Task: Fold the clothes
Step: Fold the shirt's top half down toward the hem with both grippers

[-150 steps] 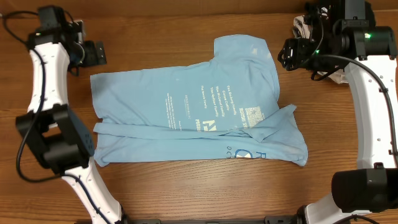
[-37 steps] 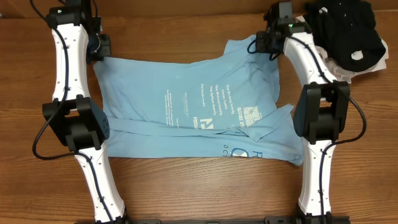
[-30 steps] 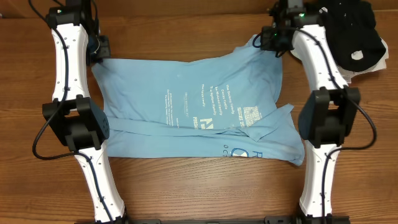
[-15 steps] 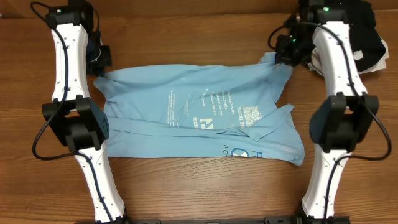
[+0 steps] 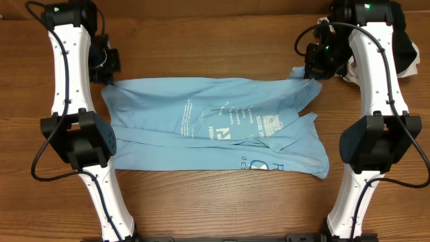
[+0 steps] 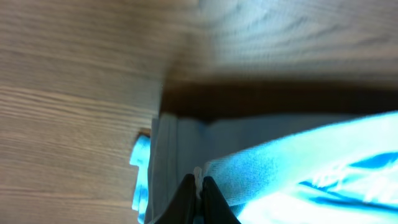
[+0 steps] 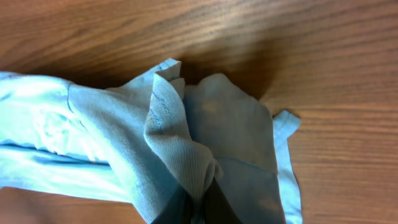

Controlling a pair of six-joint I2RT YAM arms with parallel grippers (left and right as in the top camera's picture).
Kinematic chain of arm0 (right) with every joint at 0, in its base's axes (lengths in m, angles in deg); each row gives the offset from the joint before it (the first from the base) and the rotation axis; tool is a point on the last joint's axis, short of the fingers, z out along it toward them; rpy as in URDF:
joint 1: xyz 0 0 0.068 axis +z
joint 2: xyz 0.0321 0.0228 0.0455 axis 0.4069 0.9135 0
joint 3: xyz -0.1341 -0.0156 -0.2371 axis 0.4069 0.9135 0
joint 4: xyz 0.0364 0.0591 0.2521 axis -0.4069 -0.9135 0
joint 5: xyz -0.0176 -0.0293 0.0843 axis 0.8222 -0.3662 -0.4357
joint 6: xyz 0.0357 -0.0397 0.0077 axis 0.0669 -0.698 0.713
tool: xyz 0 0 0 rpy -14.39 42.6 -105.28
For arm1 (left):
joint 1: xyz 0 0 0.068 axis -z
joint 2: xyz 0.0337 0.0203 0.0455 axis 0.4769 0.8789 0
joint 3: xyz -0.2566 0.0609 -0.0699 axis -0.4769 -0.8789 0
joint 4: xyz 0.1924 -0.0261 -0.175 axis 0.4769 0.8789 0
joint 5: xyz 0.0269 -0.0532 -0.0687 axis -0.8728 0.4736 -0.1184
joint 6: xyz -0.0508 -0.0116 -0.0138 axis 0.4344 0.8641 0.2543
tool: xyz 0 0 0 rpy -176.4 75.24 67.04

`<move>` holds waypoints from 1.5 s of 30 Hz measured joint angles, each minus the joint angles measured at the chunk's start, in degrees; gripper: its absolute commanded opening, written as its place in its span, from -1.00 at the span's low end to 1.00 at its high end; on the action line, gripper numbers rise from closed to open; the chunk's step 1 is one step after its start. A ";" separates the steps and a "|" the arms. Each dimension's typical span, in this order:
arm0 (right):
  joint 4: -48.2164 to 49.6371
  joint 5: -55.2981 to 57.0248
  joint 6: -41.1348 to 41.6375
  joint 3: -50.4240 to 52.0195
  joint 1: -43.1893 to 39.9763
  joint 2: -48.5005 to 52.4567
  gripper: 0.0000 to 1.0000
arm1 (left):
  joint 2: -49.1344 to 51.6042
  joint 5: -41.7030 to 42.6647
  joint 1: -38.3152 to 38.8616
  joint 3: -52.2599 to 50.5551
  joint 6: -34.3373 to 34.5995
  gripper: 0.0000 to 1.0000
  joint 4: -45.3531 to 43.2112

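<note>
Overhead: shows the shirt (image 5: 215, 128) mid-table (image 5: 215, 202), white print up, far edge raised and pulled taut between left gripper (image 5: 107, 77) and right gripper (image 5: 308, 67), both arms stretched far out.
Left wrist: reveals closed jaws pinching a thin blue hem above pale wood grain.
Right wrist: shows soft ribbed knit bunched in clamped jaws.
</note>
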 measured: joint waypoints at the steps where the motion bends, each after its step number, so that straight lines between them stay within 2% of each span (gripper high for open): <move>1: -0.11 0.00 0.00 0.00 0.00 0.00 -0.92 | -0.13 0.04 0.00 -1.62 -0.20 -0.91 -0.11; 8: 0.17 0.09 0.31 0.00 0.00 -0.13 -0.92 | -2.64 -0.39 0.00 -13.14 -1.33 -0.92 -0.04; 15: 1.79 2.62 1.60 3.54 0.00 -4.63 -0.92 | -13.31 -0.85 0.00 -15.04 -1.49 -0.91 0.02; 21: 11.80 3.17 2.19 19.32 0.00 -14.12 -0.92 | -18.95 -2.86 -0.02 -17.11 -1.49 -0.91 -0.33; 24: 18.84 3.45 2.64 31.65 0.00 -19.76 -0.92 | -18.78 -3.69 -0.26 -21.44 -1.44 -0.91 -1.99; 29: 23.04 3.48 3.10 45.53 0.00 -26.43 -0.92 | -18.67 -4.17 -0.33 -28.61 -1.22 -0.91 -4.11; 37: 23.71 4.13 3.74 51.17 -0.22 -27.98 -0.92 | -18.67 -5.33 -0.33 -36.61 -1.25 -0.92 -5.29; 44: 22.38 4.98 4.44 53.22 -3.80 -28.09 -0.92 | -18.67 -6.14 -0.33 -42.80 -1.29 -0.91 -5.14; 45: 22.43 5.03 4.52 54.03 -4.31 -28.11 -0.82 | -18.67 -6.23 -0.33 -43.87 -1.29 -0.92 -5.29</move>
